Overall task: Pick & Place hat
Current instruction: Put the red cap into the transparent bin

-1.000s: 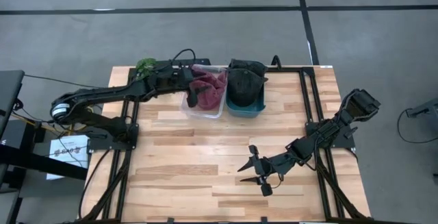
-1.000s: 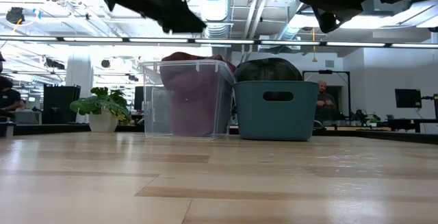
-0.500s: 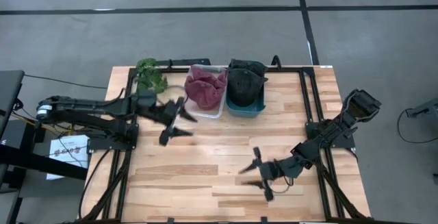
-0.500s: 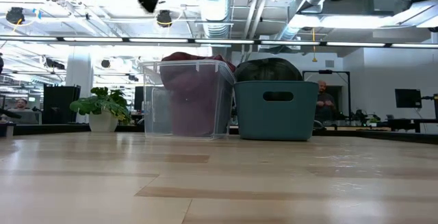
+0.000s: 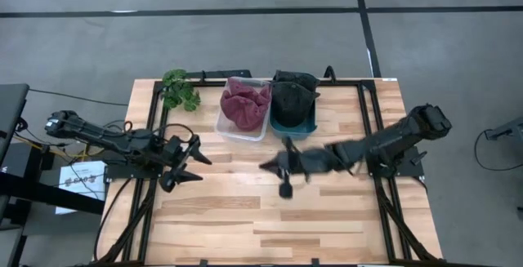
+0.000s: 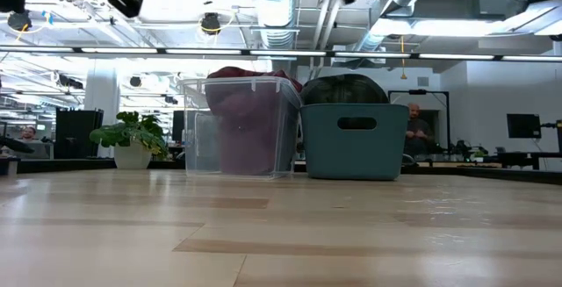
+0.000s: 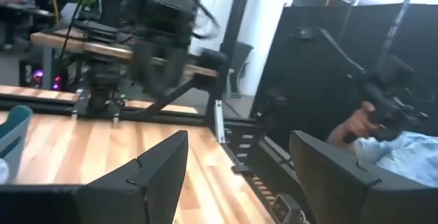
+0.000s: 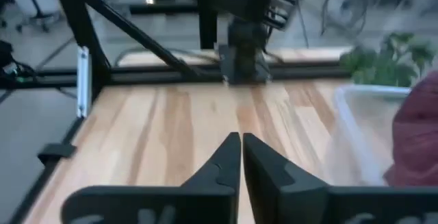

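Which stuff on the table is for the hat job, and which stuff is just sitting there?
For the job:
- dark hat in the teal bin
- red hats in the clear bin
- right gripper, fingers shut, near the bins
- left gripper, open, over the table's left side

Just sitting there:
- potted plant at the back left corner
- wooden table

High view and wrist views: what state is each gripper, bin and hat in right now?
Left gripper: open, empty, over the table's left side.
Right gripper: shut, empty, just in front of the bins.
Clear bin: holds a maroon hat.
Teal bin: holds a dark hat.
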### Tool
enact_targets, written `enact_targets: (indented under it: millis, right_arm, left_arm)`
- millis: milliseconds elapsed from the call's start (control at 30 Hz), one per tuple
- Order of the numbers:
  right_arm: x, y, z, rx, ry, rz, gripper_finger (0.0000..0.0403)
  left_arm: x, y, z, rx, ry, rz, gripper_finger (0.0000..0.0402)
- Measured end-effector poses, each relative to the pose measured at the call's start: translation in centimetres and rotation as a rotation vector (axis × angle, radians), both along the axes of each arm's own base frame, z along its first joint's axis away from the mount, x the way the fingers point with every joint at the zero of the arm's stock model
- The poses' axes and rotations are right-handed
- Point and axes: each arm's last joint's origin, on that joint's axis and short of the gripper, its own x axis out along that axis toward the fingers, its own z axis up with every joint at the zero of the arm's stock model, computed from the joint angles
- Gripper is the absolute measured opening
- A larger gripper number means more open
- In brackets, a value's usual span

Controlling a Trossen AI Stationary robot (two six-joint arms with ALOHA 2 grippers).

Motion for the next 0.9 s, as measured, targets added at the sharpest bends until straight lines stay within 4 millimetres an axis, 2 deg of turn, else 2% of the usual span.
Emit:
enact_targets:
  millis: [233, 400, 533, 700, 900]
  right_arm:
    - [1.9, -6.4, 2.4, 0.016, 0.09, 0.002, 0.0001]
    - [2.2, -10.0, 2.4, 0.009, 0.122, 0.037, 0.0001]
    - [2.2, -12.8, 1.5, 0.045, 0.179, 0.028, 0.0]
    - [1.8, -14.8, 0.7, 0.0, 0.261, -0.042, 0.0]
    - [1.5, -16.0, 0.8, 0.004, 0.252, 0.036, 0.0]
  left_arm:
    - [-0.7, -0.3, -0.6, 0.002, -0.048, 0.019, 0.0255]
    - [-0.2, -0.3, -1.1, 0.017, -0.01, 0.064, 0.0255]
    - [0.1, -0.3, -1.4, 0.02, 0.011, 0.113, 0.0255]
    - [0.1, -0.3, -1.4, 0.02, 0.012, 0.122, 0.0255]
    - [0.1, -0.3, -1.4, 0.035, 0.008, 0.124, 0.0255]
